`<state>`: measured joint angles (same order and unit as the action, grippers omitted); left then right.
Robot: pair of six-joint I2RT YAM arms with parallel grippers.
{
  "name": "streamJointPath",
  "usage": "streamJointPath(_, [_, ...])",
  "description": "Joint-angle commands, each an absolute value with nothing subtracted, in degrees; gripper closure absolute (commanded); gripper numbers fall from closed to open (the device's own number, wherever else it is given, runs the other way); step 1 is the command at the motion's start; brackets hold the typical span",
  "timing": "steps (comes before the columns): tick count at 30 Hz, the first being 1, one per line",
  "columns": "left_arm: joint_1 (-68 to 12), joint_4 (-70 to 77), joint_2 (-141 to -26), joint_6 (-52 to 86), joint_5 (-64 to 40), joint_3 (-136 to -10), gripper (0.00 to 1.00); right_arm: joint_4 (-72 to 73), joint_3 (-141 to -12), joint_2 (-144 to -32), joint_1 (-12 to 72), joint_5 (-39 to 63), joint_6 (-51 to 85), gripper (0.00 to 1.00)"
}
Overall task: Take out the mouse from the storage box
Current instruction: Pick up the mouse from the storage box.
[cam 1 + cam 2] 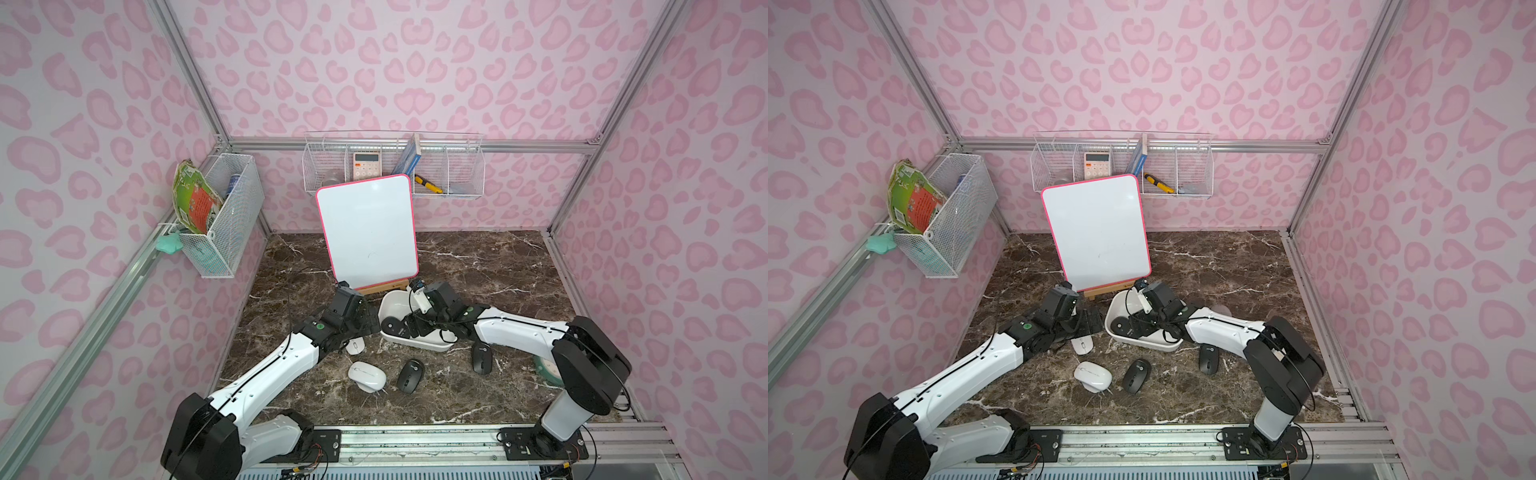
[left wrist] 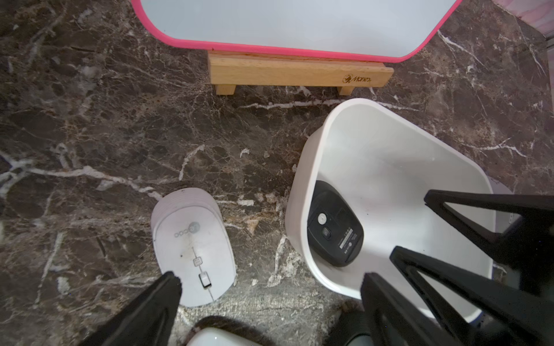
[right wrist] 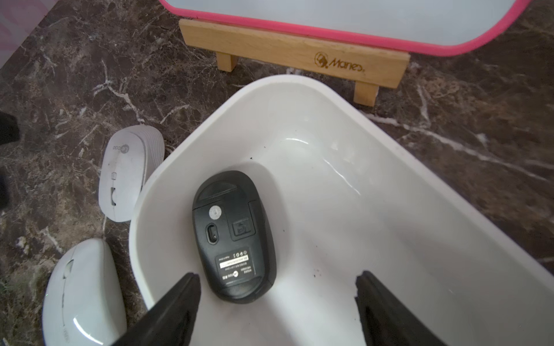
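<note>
The mouse is black and lies upside down on the floor of the storage box, with its label side up. It is just in front of the right jaws, which stand apart above the box and hold nothing. The mouse is closer to one finger than to the other, and I cannot tell if that finger touches it.

The left jaws are also wide apart and hold nothing. In the left wrist view, one finger of them is over the end of a flat white mouse. The other finger is over the near rim of the box, and bare surface shows between the two. The flat white mouse lies on the surface just beside the outer wall of the box.

Behind the left jaws, toward the arm bases, a rounded white mouse and a black mouse lie near each other. A second black mouse lies behind the right jaws, beside the right arm.

Ahead of both jaws, beyond the box, a whiteboard with a pink edge stands on a wooden stand. Farther still, white wire baskets hang on the walls.
</note>
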<state>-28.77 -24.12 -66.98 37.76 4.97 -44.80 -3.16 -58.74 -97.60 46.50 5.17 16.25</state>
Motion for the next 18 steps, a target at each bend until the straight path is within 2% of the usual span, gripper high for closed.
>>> streamJointPath(1, [-28.11,-22.69,-65.76,38.72,4.42,-43.56,0.01,-4.22,-61.26,-100.21,46.73,6.92,14.09,0.16])
streamJointPath(13, [-25.9,-22.16,-62.9,38.76,4.22,-40.39,0.01,-8.07,-68.74,-109.18,48.25,6.5,12.11,0.2])
streamJointPath(18, [-25.73,-21.85,-62.32,38.59,4.22,-39.75,0.01,-8.17,-68.31,-110.58,46.0,5.15,14.24,0.24])
